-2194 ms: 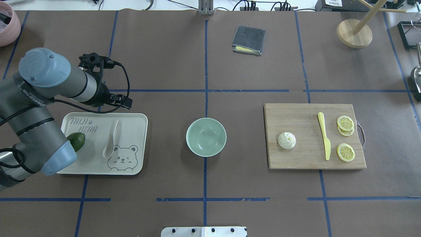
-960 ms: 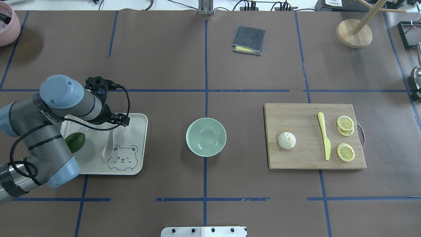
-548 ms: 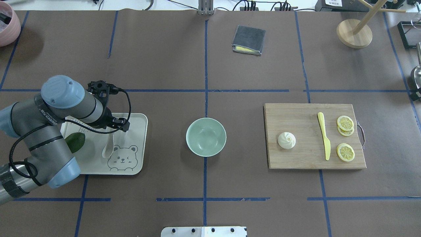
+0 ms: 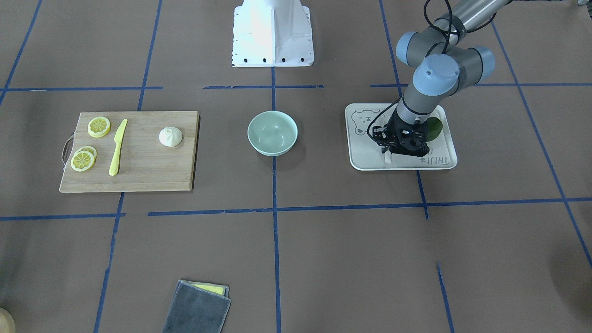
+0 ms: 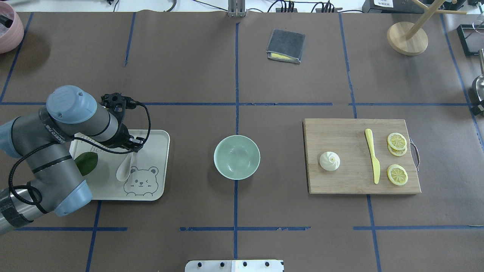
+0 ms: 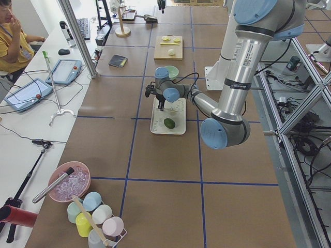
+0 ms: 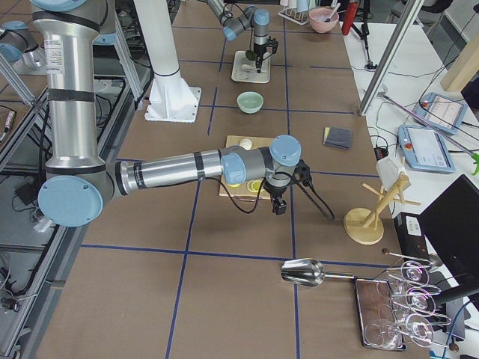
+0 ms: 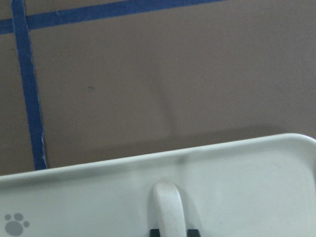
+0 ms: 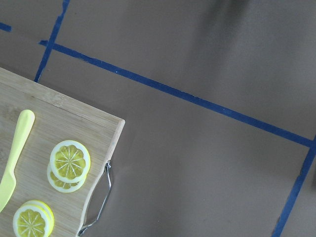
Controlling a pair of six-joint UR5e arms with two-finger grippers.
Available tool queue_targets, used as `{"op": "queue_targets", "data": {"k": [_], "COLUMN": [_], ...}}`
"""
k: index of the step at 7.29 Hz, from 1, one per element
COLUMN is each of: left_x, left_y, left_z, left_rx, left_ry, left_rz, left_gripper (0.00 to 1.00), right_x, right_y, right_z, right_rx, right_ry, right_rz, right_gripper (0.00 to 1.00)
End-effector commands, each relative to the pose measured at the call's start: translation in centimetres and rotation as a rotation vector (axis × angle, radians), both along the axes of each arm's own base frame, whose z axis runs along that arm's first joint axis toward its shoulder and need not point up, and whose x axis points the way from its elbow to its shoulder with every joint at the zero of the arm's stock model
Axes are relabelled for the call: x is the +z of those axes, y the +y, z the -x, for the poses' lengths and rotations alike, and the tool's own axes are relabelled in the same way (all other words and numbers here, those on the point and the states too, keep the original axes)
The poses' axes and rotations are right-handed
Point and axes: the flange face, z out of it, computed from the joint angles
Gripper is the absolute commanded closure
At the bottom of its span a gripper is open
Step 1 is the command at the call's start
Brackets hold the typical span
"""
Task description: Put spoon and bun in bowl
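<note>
The pale spoon (image 5: pixel 123 172) lies on the cream tray (image 5: pixel 151 189) at the table's left. My left gripper (image 5: pixel 133 146) is down over its handle. In the left wrist view the handle end (image 8: pixel 168 207) sticks out between the two dark fingertips (image 8: pixel 154 231), which press against both of its sides. The white pleated bun (image 5: pixel 329 161) sits on the wooden cutting board (image 5: pixel 348 181) at the right. The mint-green bowl (image 5: pixel 237 157) stands empty in the middle. My right gripper (image 7: pixel 279 207) shows in the exterior right view, beside the board; I cannot tell its state.
A dark green avocado (image 5: pixel 87 162) lies on the tray beside my left arm. A yellow knife (image 5: pixel 372 155) and lemon slices (image 5: pixel 397 143) lie on the board. A folded grey cloth (image 5: pixel 286 46) lies at the back, a wooden stand (image 5: pixel 407 37) at the back right.
My left gripper came down from behind the tray onto the spoon's handle and its fingers closed in. The spoon's scoop shifted slightly. Bun and bowl have not moved.
</note>
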Motion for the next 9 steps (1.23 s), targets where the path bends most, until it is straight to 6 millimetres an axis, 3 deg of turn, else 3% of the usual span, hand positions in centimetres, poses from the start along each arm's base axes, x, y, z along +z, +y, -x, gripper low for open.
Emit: {"op": "queue_targets", "data": {"k": [1,2,5,6,7,8,9], "left_x": [-1.9,-4.0,-13.8,-15.7,-16.3,-20.3,-22.7], "left_y": [0.3,0.5,-0.5,-0.8,0.9,0.9,1.3], "left_z": [0.5,0.7,-2.2,-3.1,-6.3,-8.4,-10.0], "left_rx": [-0.004,-0.005,-0.041,-0.064,-0.029,-0.011,0.006], "left_ry": [0.030,0.061,0.194,0.217,0.224,0.263,0.286], "left_rz": [-0.025,-0.048,-0.073,-0.046,-0.034,-0.060,-0.071], "left_gripper": [1.00,1.00,1.00,1.00,1.00,1.00,1.00], "right_x": [0.0,0.1,-0.1,-0.1,-0.2,-0.4,-0.4], "right_y": [0.0,0.1,0.1,0.1,0.0,0.1,0.0], "right_z": [0.0,0.0,0.0,0.0,0.0,0.0,0.0], "right_rx": [0.000,0.000,-0.001,-0.002,-0.002,-0.003,-0.002], "right_ry": [0.000,0.000,0.000,-0.002,-0.002,-0.006,-0.012], "right_rz": [0.000,0.001,-0.003,-0.004,-0.005,-0.017,-0.044], "right_gripper": [0.00,0.00,0.00,0.00,0.00,0.00,0.00]}}
